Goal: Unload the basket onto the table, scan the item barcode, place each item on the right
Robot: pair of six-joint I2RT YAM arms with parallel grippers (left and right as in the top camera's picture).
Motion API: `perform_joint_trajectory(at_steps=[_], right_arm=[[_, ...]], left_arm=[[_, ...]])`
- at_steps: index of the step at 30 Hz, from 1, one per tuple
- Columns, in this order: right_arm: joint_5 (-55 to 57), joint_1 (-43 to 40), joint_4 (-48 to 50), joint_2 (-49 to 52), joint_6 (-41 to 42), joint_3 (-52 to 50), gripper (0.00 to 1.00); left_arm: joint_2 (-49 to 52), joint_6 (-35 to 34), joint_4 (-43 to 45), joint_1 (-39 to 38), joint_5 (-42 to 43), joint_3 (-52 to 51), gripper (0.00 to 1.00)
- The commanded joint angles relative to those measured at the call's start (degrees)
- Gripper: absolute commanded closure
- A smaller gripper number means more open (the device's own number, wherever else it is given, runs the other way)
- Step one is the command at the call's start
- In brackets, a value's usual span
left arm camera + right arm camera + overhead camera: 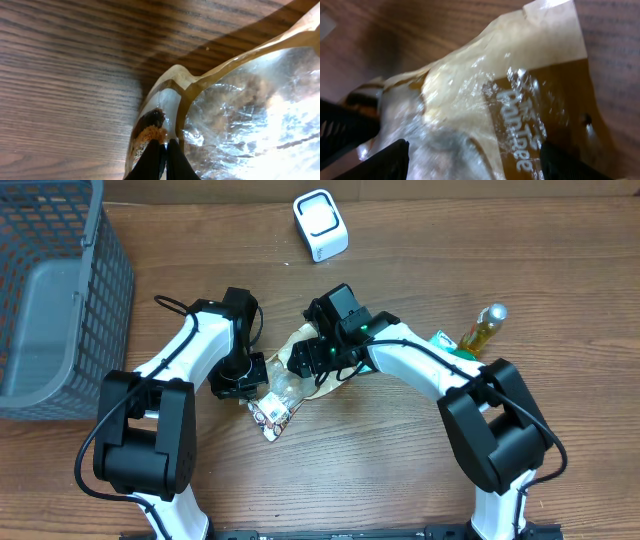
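The item is a crinkly bag (290, 368), part clear film and part brown with white lettering, lying mid-table. My left gripper (262, 390) is shut on its near-left edge; the left wrist view shows both black fingers (152, 160) pressed together on the film of the bag (240, 110). My right gripper (318, 360) hovers over the bag's right half, open. In the right wrist view its fingers (385, 160) stand wide apart on either side of the bag (520, 90). A white scanner (320, 225) stands at the back of the table.
A grey mesh basket (60, 290) fills the left side of the table. A yellow bottle (483, 328) lies at the right beside a green packet (447, 340). The left arm's black fingers (340, 130) show at the left edge of the right wrist view.
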Motion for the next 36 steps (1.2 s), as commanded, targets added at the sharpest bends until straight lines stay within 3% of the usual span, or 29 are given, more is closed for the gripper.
perform_joint_trajectory(at_steps=[1,6,11,16,22,36], right_arm=[[2.38,0.07,2.32,1.68,-0.02,-0.37,0.19],[1.25,0.07,4.63,1.62,0.0,0.28,0.15],[-2.25,0.07,-0.44,0.81,-0.04,3.65,0.07],[-2.12,0.07,-1.18,-0.37,-0.22,4.63,0.07],[0.57,0.07,-1.44,-0.37,-0.22,4.63,0.07],[2.84,0.07,-0.92,0.04,0.0,4.61,0.07]], left_arm=[[-0.31,-0.61,0.9,0.24,-0.39,-1.27,0.96],[-0.31,-0.61,1.51,0.24,-0.39,-1.27,0.96],[-0.33,2.67,0.94,0.35,-0.02,-0.85,0.96],[-0.33,2.03,-2.93,0.42,0.5,3.91,0.96],[-0.33,-0.48,-7.39,0.33,8.92,9.49,0.96],[-0.31,-1.92,-5.09,-3.5,9.22,5.07,0.96]])
